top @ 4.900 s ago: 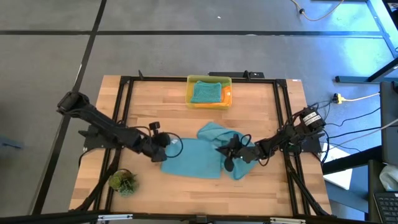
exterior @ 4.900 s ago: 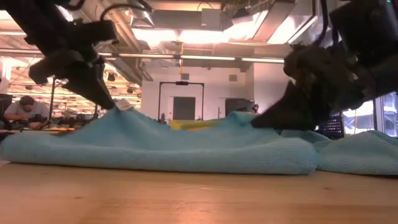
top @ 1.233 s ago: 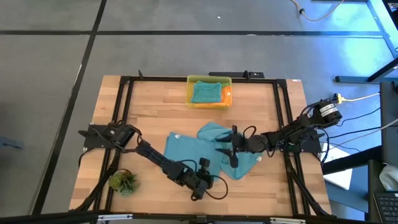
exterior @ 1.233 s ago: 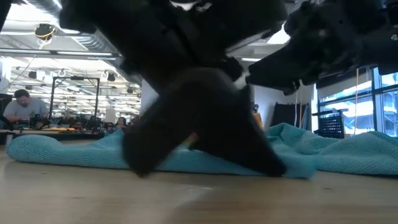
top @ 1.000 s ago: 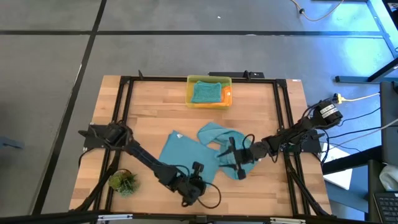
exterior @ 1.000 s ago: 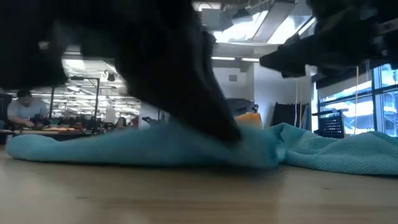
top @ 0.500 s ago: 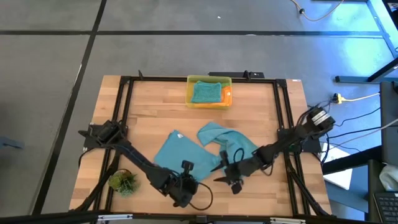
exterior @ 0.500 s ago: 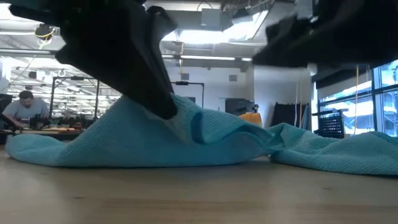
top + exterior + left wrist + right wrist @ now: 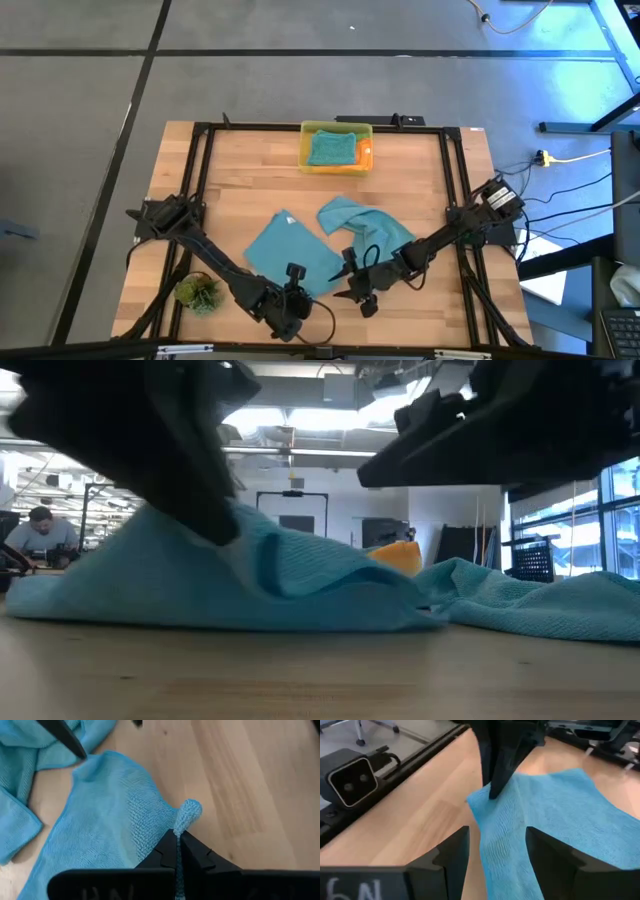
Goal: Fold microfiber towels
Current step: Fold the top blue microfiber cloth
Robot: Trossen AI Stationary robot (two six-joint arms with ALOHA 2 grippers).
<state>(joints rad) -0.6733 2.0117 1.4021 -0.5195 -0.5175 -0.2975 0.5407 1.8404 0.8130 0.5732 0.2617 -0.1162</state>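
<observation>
Left tool [image 9: 177,834] dragged teal towel [image 9: 290,250] corner nearer, pinched; right tool [image 9: 495,840] spread.

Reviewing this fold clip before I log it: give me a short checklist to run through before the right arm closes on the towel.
1. Left gripper shut on the teal towel corner: ok.
2. Right gripper open: ok.
3. Towel edge between the right fingers: not yet.
4. Second teal towel clear of the grasp: cannot tell.
5. Yellow bin out of the way: ok.
6. Plant tuft out of the way: ok.
</observation>
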